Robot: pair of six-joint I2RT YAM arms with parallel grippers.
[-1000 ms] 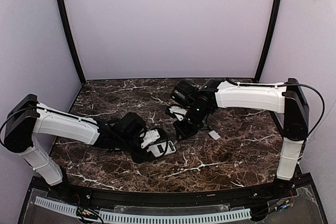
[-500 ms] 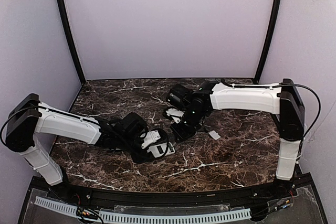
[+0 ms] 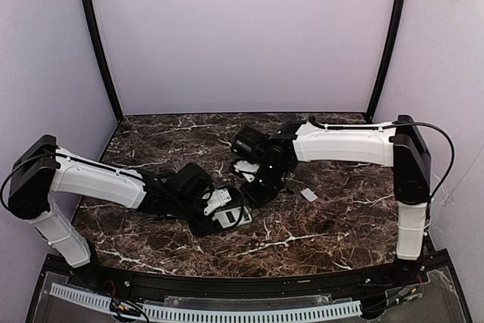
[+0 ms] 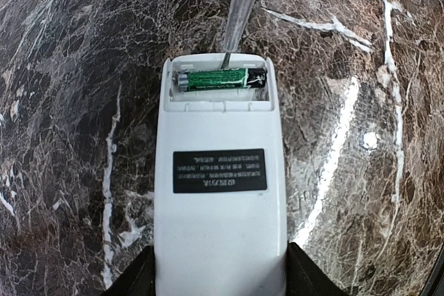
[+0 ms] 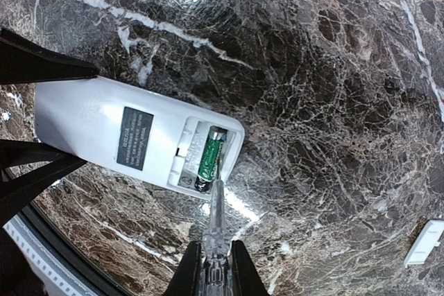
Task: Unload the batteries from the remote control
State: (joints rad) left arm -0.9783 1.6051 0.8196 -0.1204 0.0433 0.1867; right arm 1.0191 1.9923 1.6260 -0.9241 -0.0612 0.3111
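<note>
The white remote control (image 4: 219, 227) lies back side up on the marble table, its battery compartment open. My left gripper (image 4: 219, 279) is shut on its near end, also seen from above (image 3: 219, 211). One green-wrapped battery (image 4: 220, 79) lies in the compartment; the slot beside it looks empty, and no second battery shows. My right gripper (image 5: 215, 268) is shut on a clear-handled screwdriver (image 5: 216, 216). The screwdriver's tip rests against the battery (image 5: 208, 159) at the compartment's edge. The screwdriver also enters the left wrist view (image 4: 238, 19) from the top.
The small white cover plate (image 5: 424, 242) lies on the table to the right of the remote, also seen from above (image 3: 308, 195). The right arm (image 3: 340, 141) reaches across the middle of the table. Purple walls enclose the table.
My right gripper has moved left and down toward the remote, bringing the screwdriver to the open compartment. The left arm and remote have not moved.
</note>
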